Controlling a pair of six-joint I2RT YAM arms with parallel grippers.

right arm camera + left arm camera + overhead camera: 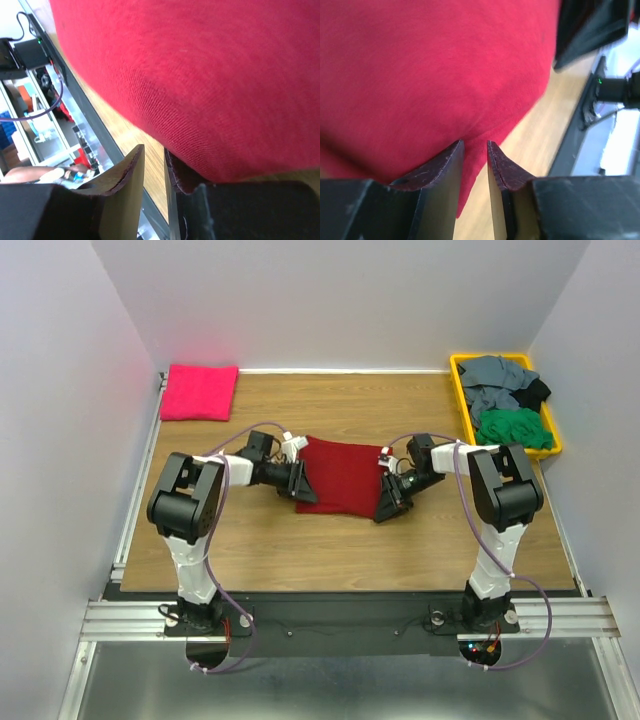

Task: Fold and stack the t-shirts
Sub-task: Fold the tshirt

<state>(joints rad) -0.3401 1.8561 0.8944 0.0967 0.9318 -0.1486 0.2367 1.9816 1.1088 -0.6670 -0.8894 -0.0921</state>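
Crimson-red t-shirt [342, 475] cloth fills both wrist views and runs off their edges. The left pincer [475, 144] has its fingers nearly together, a slim gap left, with a corner of the cloth showing through it; I cannot tell whether any fabric is nipped. The right pincer [154, 149] is equally narrow, the shirt's edge overlapping one finger, grip again unclear. From above, each pincer covers one side edge of the shirt. It lies folded mid-tabletop [300, 550], its longer side seemingly running left to right. A folded hot-pink t-shirt [199, 392] sits far left; a yellow bin [462, 400] far right holds bunched grey, green and black shirts.
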